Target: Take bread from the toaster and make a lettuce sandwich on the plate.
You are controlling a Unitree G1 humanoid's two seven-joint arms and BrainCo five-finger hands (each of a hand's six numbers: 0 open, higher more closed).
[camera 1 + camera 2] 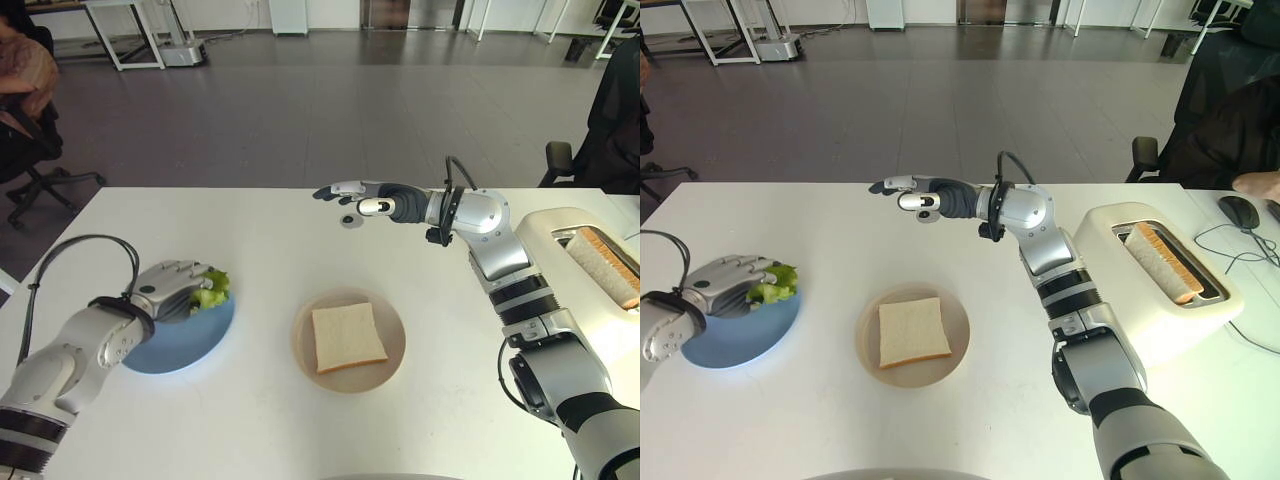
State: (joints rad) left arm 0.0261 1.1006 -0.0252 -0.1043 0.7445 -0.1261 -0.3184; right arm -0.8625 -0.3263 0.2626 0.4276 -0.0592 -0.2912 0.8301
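A slice of bread lies flat on the beige plate in the middle of the table. To its left, the lettuce sits on a blue plate. My left hand moves over the lettuce with its fingers almost fully spread. The white toaster stands at the right with a second bread slice sticking up out of its slot. My right hand hovers over the far middle of the table, left of the toaster, fingers stretched out and holding nothing.
A computer mouse and cables lie behind the toaster at the right edge, with a person's hand beside them. Bare white tabletop lies between the two plates and my right hand.
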